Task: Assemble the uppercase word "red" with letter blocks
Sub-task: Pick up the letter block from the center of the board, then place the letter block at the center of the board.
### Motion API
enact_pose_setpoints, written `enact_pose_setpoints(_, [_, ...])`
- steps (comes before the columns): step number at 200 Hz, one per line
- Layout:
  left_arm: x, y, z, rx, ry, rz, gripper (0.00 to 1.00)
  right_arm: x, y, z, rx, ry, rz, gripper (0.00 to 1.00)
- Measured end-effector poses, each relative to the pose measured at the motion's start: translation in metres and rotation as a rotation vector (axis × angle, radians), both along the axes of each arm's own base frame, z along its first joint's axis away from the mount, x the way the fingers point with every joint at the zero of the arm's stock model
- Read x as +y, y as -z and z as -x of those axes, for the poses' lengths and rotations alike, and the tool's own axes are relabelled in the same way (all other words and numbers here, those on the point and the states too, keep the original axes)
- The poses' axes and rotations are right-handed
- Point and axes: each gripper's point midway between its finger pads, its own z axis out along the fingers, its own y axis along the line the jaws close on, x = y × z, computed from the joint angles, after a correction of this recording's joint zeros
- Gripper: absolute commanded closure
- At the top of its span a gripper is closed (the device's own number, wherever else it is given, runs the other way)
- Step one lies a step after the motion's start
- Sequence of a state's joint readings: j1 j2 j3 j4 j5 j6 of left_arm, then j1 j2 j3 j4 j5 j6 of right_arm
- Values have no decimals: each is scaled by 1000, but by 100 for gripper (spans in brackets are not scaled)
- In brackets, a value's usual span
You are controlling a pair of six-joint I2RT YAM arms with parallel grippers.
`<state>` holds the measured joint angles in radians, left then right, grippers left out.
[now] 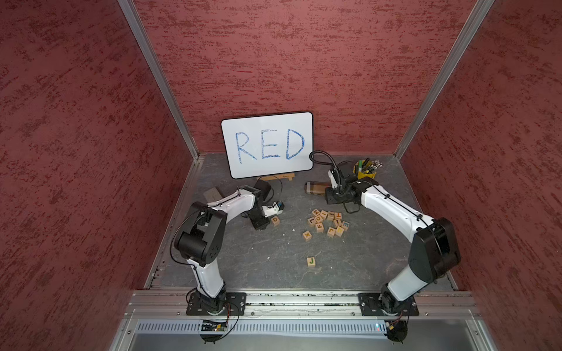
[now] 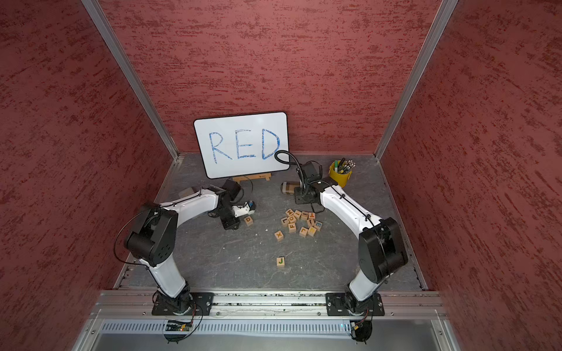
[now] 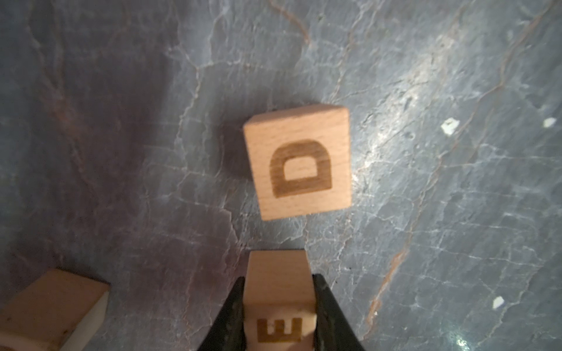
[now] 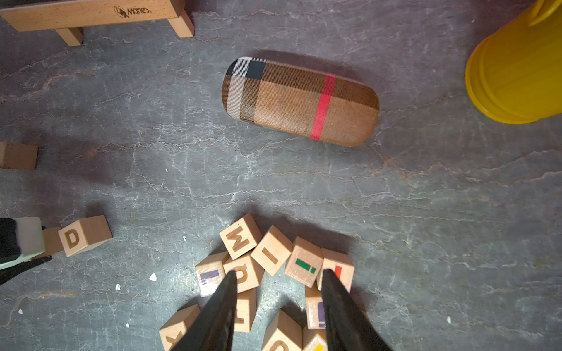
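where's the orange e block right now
Left wrist view shows the E block clamped in the left gripper, next to the D block, left of the block pile.

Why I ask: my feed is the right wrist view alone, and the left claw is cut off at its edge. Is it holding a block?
Observer: Yes. The left wrist view shows the left claw shut on the E block.
Operator: Does it touch the D?
Observer: No. A strip of bare table shows between it and the D block.
Operator: Any target spelling in sight?
Observer: In both top views a whiteboard at the back reads RED.
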<state>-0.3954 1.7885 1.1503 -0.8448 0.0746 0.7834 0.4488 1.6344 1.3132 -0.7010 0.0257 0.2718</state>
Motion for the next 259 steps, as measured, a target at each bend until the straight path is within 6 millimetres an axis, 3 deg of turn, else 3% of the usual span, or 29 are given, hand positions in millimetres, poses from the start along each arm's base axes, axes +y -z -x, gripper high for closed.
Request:
enact_pose_setpoints(38, [1, -3, -14, -34, 66, -28, 82, -1, 0, 0, 0, 2, 0, 53])
enact_pose_setpoints(81, [-2, -33, -67, -155, 131, -22, 82, -3, 1, -1, 2, 8, 1, 53])
enact_pose_setpoints(102, [-3, -40, -84, -189, 161, -23, 82, -3, 1, -2, 2, 9, 1, 53])
enact_pose_setpoints(170, [15, -6, -88, -119, 209, -58, 82, -6, 7, -3, 19, 16, 9, 53])
enact_pose_setpoints(259, [21, -5, -92, -127, 216, -58, 78, -6, 6, -8, 18, 21, 9, 53])
